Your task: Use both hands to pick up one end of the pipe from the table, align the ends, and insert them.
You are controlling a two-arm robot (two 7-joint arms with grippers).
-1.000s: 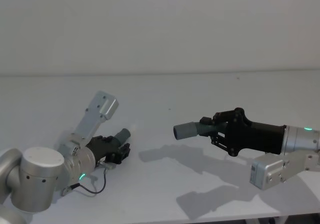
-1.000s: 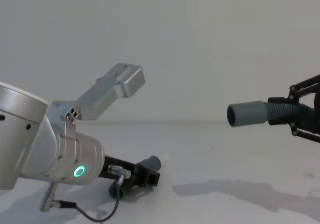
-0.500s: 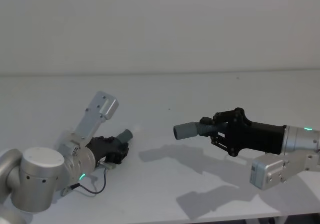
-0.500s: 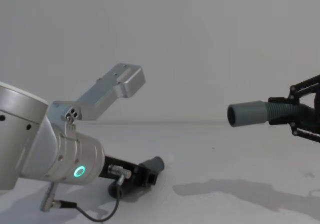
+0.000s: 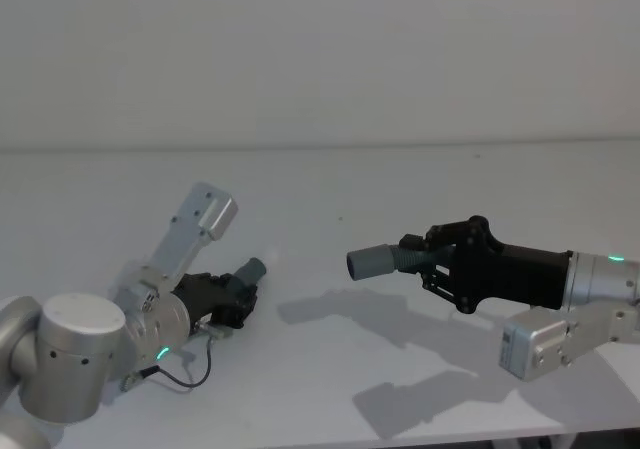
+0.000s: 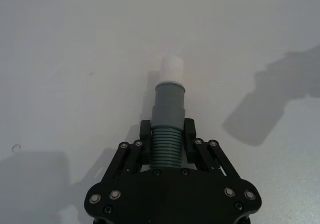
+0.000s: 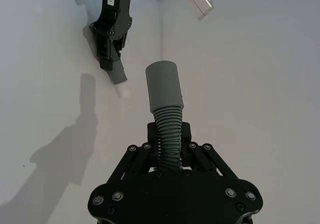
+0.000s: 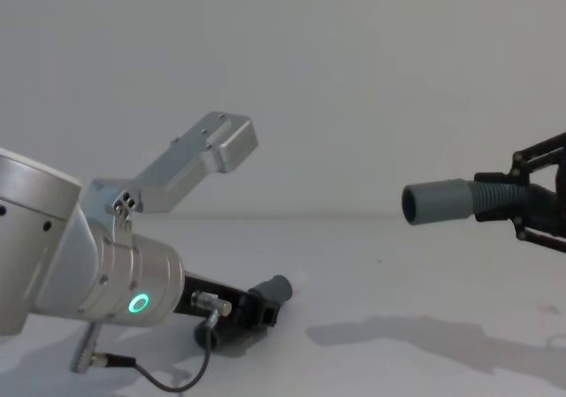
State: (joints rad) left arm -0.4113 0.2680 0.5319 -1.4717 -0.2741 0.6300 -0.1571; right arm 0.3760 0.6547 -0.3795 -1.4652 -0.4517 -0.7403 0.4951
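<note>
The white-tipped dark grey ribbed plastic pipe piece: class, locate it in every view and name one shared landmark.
Head view: white-tipped pipe piece lower left, in the black left gripper.
Left wrist view: the piece centred.
Right wrist view: the piece far off, beyond the other grey-collared pipe piece.
Chest view: the piece low left.
Shared landmark: the left gripper clamped on it; the right gripper, at right, holds the other piece.
</note>
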